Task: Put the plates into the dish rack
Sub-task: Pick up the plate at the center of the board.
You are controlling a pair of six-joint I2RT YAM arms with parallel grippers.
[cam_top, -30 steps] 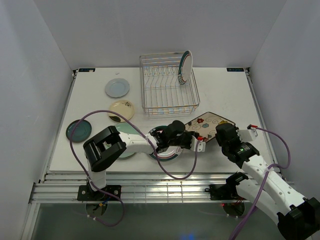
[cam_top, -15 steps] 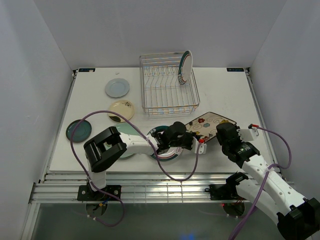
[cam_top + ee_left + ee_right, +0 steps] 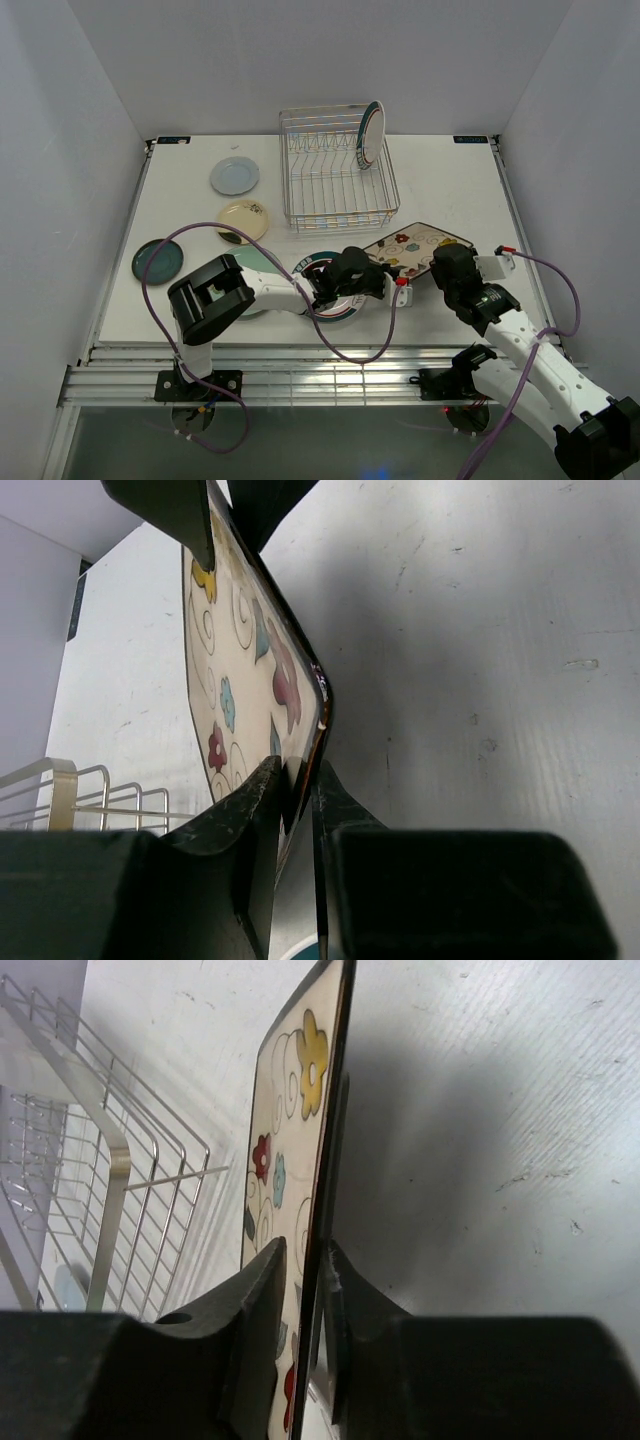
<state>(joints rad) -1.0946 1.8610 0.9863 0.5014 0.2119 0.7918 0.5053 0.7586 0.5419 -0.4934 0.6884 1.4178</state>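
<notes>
The square floral plate [image 3: 415, 246] hangs tilted just above the table, right of centre, between my two grippers. My left gripper [image 3: 388, 282] is shut on its near-left edge; in the left wrist view both fingers press the plate [image 3: 235, 670] rim at the gripper [image 3: 295, 780]. My right gripper [image 3: 441, 264] straddles the plate's right edge [image 3: 290, 1110]. Its jaws [image 3: 305, 1255] stand slightly open, with a thin gap on the patterned side. The dish rack [image 3: 335, 170] stands at the back with one teal-rimmed white plate [image 3: 371, 133] upright in it.
On the table lie a blue-grey plate [image 3: 234, 176], a cream plate [image 3: 243, 221], a dark teal plate [image 3: 158, 260], and a pale green plate [image 3: 262, 262] under the left arm. A teal-rimmed plate [image 3: 330, 303] lies under my left wrist. A purple cable [image 3: 200, 228] loops nearby.
My left gripper has closed onto the floral plate's edge. My right gripper's jaws have eased apart from the plate. The plate has barely moved.
</notes>
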